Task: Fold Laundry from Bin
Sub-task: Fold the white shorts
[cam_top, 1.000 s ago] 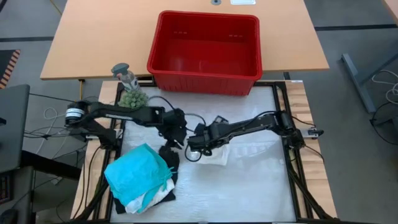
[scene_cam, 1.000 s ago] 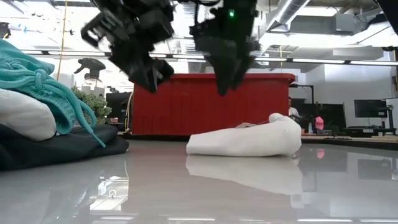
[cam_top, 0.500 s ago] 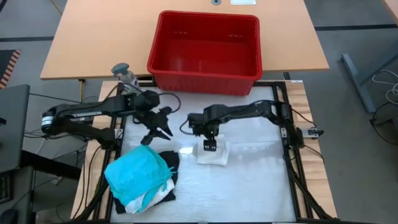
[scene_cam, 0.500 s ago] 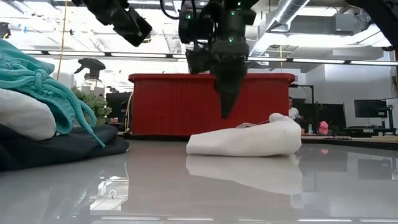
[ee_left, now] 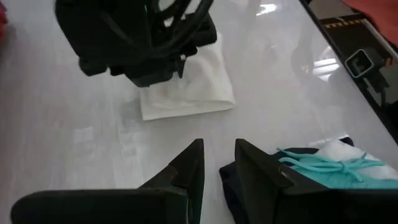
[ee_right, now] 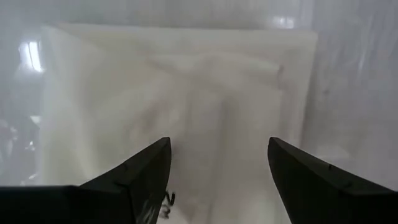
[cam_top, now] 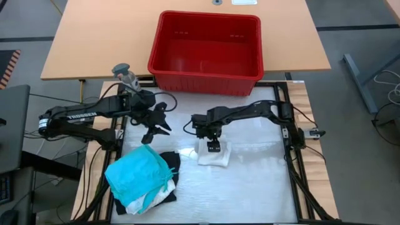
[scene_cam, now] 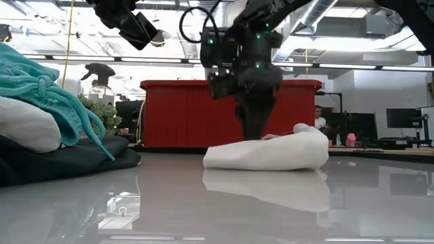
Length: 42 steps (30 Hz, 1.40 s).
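Observation:
A folded white garment (cam_top: 216,160) lies flat on the white table, also seen in the low view (scene_cam: 271,156). My right gripper (cam_top: 213,147) points straight down over it, fingers open (ee_right: 219,143), tips at the cloth's top (scene_cam: 256,135). My left gripper (cam_top: 159,128) hangs above the table's left part, slightly open and empty (ee_left: 217,146). A stack with a teal garment (cam_top: 134,172) on top of white and black ones (scene_cam: 68,159) lies at the near left. The red bin (cam_top: 206,81) stands at the far edge. My right gripper stands with open fingers (ee_right: 146,171) on either side of the middle of the folded white garment's top (ee_right: 211,106), coming from above and pointing down. I cannot tell whether the fingertips touch the cloth. The garment lies flat on the table.
A small green plant (cam_top: 133,99) and a spray bottle (cam_top: 125,74) stand at the far left beside the bin. The table's metal frame (cam_top: 290,156) runs along its edges. Bare table (cam_top: 262,187) lies near and right of the white garment.
My left gripper has drawn away from the middle toward the table's left and far side and has risen. My right gripper has turned to point straight down and has come down onto the top of the white garment, which has stayed where it was.

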Each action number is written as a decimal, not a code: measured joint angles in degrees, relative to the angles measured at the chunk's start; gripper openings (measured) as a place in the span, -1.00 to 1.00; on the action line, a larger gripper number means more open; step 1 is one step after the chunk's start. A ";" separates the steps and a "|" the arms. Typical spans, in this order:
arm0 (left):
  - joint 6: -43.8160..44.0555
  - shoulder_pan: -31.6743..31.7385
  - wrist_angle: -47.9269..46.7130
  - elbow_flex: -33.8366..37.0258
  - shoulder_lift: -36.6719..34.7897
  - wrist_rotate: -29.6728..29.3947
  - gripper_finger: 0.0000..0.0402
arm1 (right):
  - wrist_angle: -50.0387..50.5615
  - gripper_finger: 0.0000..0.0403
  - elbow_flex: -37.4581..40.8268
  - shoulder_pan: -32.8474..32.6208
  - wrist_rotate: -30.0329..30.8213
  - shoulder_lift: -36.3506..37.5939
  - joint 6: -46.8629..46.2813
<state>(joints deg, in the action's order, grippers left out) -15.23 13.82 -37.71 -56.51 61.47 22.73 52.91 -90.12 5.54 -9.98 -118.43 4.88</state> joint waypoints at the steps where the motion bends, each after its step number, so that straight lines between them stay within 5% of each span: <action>1: 0.05 0.00 0.07 0.00 0.00 -0.45 -0.61 | -0.95 0.44 0.65 0.20 -0.01 0.00 -0.17; 8: 0.91 0.00 0.22 0.00 0.00 -3.89 -0.61 | -2.47 0.37 1.26 0.56 -0.48 0.00 -0.25; 22: 0.51 0.00 0.26 0.02 0.02 -5.56 -0.61 | -4.20 -0.14 1.29 -0.63 -0.50 0.00 0.12; 33: 0.45 0.00 -0.03 0.02 0.02 -5.56 -0.61 | -6.74 -0.26 4.54 -0.63 -0.39 0.00 -0.03; 40: 0.24 0.00 -0.03 0.02 0.02 -5.58 -0.61 | -4.66 -0.86 1.35 -0.69 -0.24 0.11 -0.30; 42: 0.25 0.00 -0.05 0.02 0.02 -5.56 -0.61 | -3.79 -0.90 -0.68 -0.67 -0.20 0.11 -0.32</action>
<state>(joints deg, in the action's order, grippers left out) -14.98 13.82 -37.76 -56.49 61.49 17.16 49.12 -90.80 4.86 -10.17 -118.32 4.56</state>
